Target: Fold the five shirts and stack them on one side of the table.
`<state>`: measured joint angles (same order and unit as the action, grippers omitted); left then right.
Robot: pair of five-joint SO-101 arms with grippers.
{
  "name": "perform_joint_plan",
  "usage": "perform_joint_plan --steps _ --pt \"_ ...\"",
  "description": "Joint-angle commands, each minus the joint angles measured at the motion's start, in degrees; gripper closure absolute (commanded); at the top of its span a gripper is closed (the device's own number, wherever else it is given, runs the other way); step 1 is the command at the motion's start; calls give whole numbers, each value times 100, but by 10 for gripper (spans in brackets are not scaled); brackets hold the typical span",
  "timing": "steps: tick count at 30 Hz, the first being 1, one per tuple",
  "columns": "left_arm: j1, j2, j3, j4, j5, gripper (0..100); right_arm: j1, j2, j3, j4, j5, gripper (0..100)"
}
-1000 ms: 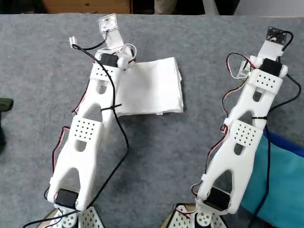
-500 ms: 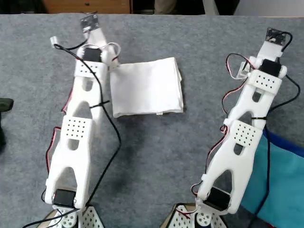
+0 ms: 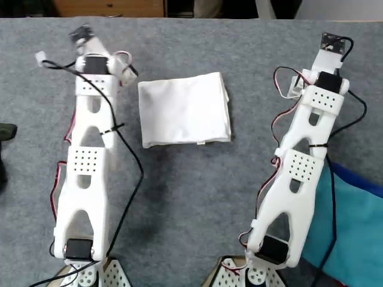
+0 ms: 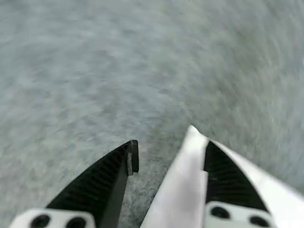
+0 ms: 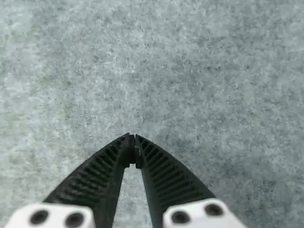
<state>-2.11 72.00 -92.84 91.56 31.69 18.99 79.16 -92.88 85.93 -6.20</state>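
Observation:
A white shirt [image 3: 184, 110] lies folded into a neat rectangle on the grey table [image 3: 191, 197], toward the back between the two arms. The left arm [image 3: 90, 113] stretches along the shirt's left side, its wrist a short way off the shirt's far left corner. My left gripper [image 4: 162, 142] is open at the shirt's corner, which shows between and under its black and white fingers. The right arm [image 3: 311, 125] reaches to the back right, well clear of the shirt. My right gripper [image 5: 131, 138] is shut on nothing above bare table.
A teal cloth with a blue edge [image 3: 353, 227] lies at the front right, partly under the right arm. A dark object [image 3: 6, 133] pokes in at the left edge. Wooden furniture [image 3: 111, 7] stands beyond the table's far edge.
The left arm has swung left, its gripper now at the white shirt's corner. The right arm has shifted slightly left. The shirt has stayed in place.

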Motion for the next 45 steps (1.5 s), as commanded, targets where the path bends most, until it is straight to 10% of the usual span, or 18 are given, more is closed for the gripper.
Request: perform_joint_plan --steps 1,29,45 --pt "-9 -470 -26 35 360 733 -136 -31 -207 -79 -9 993" --pt "510 391 457 -914 387 801 -171 -31 -198 -35 -9 993" --pt "747 400 413 -1073 352 941 -1147 -1710 -57 1662 -53 993"
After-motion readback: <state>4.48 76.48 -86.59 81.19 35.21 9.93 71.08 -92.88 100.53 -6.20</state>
